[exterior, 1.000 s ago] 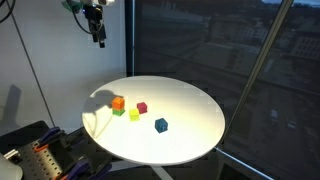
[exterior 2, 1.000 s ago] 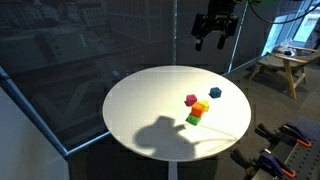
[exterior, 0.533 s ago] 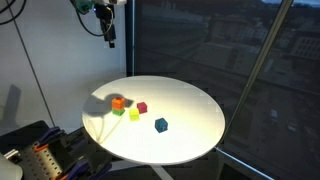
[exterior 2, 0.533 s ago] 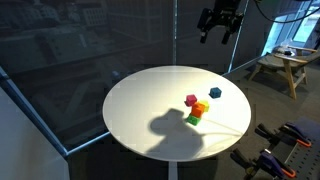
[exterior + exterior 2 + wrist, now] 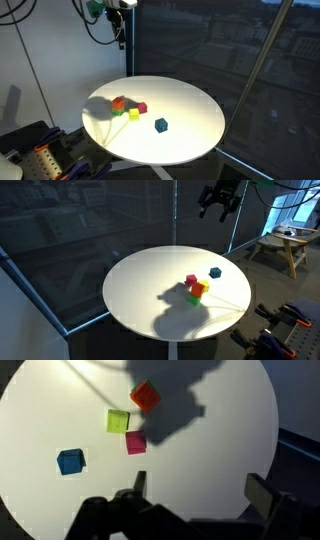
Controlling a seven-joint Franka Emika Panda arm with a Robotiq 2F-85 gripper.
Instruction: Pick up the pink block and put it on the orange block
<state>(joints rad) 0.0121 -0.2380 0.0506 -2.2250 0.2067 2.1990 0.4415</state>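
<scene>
The pink block [image 5: 142,107] [image 5: 190,280] [image 5: 136,443] lies on the round white table [image 5: 190,115]. The orange block [image 5: 118,102] [image 5: 200,287] [image 5: 145,396] sits close by, next to a yellow-green block [image 5: 133,114] [image 5: 194,298] [image 5: 118,421]. My gripper [image 5: 120,40] [image 5: 219,204] [image 5: 198,492] hangs high above the table, open and empty. In the wrist view its two fingers frame bare tabletop, with the blocks up and to the left of them.
A blue block [image 5: 160,125] [image 5: 214,272] [image 5: 70,461] lies alone nearer the table's edge. Dark glass walls stand beside the table. A wooden stool [image 5: 283,248] and equipment with cables [image 5: 35,150] stand beyond the table.
The gripper has moved sideways at height, further over the table; its shadow has slid across the tabletop onto the blocks. The blocks have not moved.
</scene>
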